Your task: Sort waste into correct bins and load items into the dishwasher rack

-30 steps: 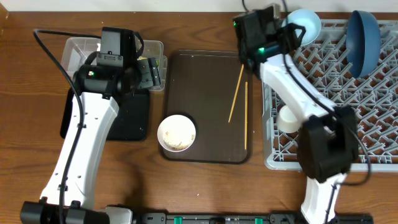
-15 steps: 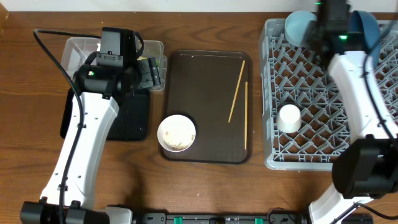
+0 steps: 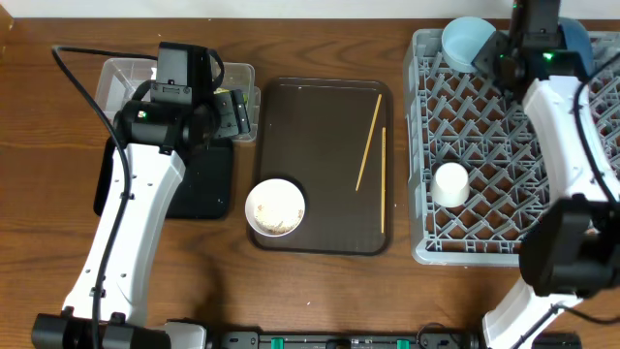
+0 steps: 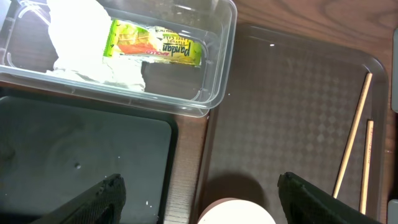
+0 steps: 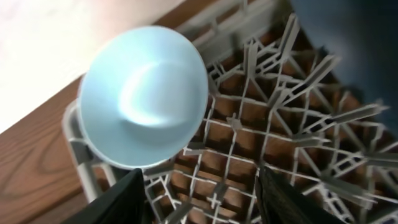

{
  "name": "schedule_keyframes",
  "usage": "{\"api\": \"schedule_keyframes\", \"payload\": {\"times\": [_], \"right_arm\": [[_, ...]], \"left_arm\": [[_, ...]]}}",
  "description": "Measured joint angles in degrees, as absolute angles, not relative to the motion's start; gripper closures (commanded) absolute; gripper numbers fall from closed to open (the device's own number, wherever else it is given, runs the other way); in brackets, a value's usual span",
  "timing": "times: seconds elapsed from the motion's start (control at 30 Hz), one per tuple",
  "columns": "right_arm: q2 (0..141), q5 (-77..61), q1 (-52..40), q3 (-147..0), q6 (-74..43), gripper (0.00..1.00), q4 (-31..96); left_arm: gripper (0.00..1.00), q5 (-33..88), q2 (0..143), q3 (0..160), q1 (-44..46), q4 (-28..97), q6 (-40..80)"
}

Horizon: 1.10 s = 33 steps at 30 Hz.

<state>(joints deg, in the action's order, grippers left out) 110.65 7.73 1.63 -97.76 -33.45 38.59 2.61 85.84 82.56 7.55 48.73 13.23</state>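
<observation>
The grey dishwasher rack (image 3: 484, 145) holds the light blue bowl (image 3: 465, 41) (image 5: 143, 93) on edge in its far left corner. The dark blue dish (image 3: 573, 44) stands at its far side and a white cup (image 3: 450, 184) sits lower down. My right gripper (image 3: 509, 56) (image 5: 199, 199) hangs open over the lattice beside the light blue bowl, holding nothing. My left gripper (image 3: 235, 113) (image 4: 199, 202) is open and empty above the seam between the black tray (image 4: 81, 155) and the brown tray. The clear tub (image 4: 217, 93) holds a napkin (image 4: 81, 37) and a wrapper (image 4: 155, 45).
On the brown serving tray (image 3: 320, 116) lie two chopsticks (image 3: 368, 143) at the right, and the white bowl (image 3: 275, 206) with pale scraps stands at its near left corner. The black tray (image 3: 199, 179) lies under the left arm.
The right arm has swung right, from the brown tray's far right corner to the rack's far edge between the two blue dishes. The left arm has not moved.
</observation>
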Motion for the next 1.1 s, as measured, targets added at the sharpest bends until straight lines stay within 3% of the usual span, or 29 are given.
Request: {"api": "schedule_keyframes", "payload": {"times": [0.53,0.97,1.1], "right_arm": [[118.58,9.17,1.65,-97.76,-35.68,0.64,34.61],[118.58,10.28,1.65,-97.76,-35.55,0.69,31.2],[118.58,10.37,1.65,-97.76,-35.46,0.81,31.14]], "left_arm": [[0.19,2.61,85.84,82.56,7.55,49.08,13.23],[0.19,2.61,85.84,82.56,7.55,49.08,13.23],[0.19,2.61,85.84,82.56,7.55,49.08,13.23]]}}
